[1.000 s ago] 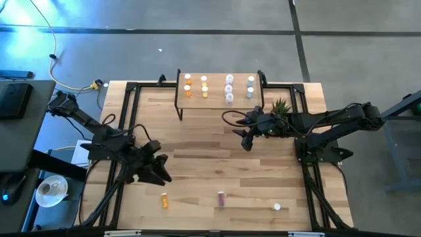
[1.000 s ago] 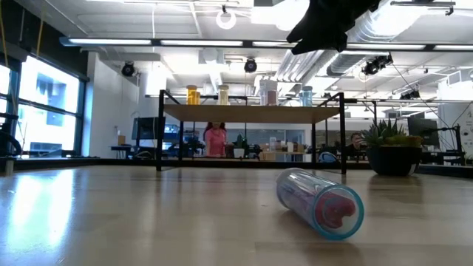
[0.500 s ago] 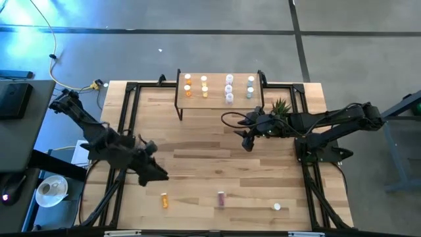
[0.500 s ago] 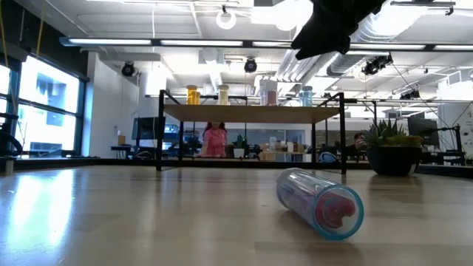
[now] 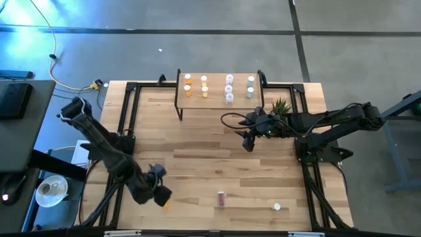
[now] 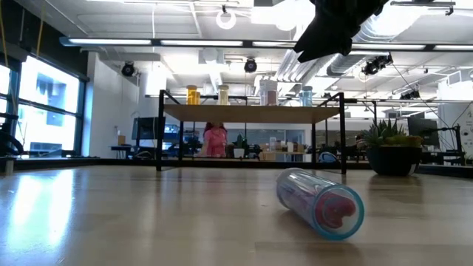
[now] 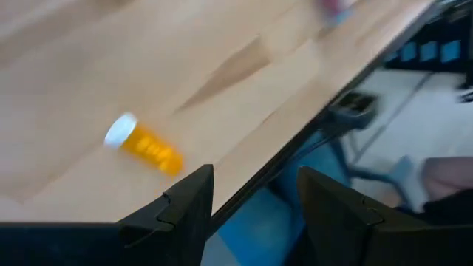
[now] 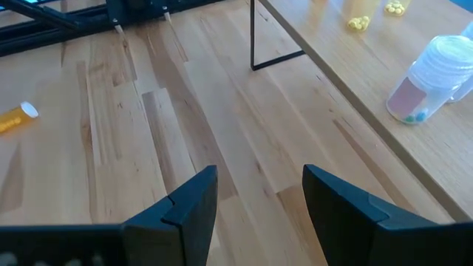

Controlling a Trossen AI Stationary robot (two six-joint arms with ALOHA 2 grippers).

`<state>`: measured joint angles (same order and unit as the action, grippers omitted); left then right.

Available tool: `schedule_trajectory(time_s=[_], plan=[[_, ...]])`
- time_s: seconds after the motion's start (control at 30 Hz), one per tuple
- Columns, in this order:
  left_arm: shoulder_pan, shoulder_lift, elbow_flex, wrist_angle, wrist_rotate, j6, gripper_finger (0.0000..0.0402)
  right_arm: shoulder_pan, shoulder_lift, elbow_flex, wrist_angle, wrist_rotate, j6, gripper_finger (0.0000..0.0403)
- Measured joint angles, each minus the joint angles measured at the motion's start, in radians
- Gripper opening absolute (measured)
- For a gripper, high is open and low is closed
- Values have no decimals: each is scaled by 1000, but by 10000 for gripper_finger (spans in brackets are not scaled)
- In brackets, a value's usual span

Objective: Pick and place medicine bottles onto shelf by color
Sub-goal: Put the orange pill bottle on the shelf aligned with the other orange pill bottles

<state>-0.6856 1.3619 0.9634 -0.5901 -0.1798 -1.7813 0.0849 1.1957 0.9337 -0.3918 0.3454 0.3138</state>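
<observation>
Now left hand (image 5: 160, 191) nearer orange bottle (image 7: 144, 145)

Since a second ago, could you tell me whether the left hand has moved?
Yes. The left hand has swung toward the table's near edge, now over the lying orange bottle.

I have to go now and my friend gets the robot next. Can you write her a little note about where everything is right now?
Left gripper: open, empty, over the lying orange bottle near the table's front edge.
Right gripper: open, empty, in front of the shelf, by the plant.
Done: nine bottles stand on the shelf, orange on its left.
Left: orange bottle, purple bottle and pale bottle, all along the front edge.
</observation>
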Motion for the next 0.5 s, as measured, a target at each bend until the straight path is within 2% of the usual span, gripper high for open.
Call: schedule_trajectory(time_s=[0.27, 0.5], plan=[[-32, 135, 0, -9, 90, -122, 185, 0, 0, 0, -14, 0, 0, 190], [-37, 213, 0, -13, 91, -159, 185, 0, 0, 0, -17, 0, 0, 190]])
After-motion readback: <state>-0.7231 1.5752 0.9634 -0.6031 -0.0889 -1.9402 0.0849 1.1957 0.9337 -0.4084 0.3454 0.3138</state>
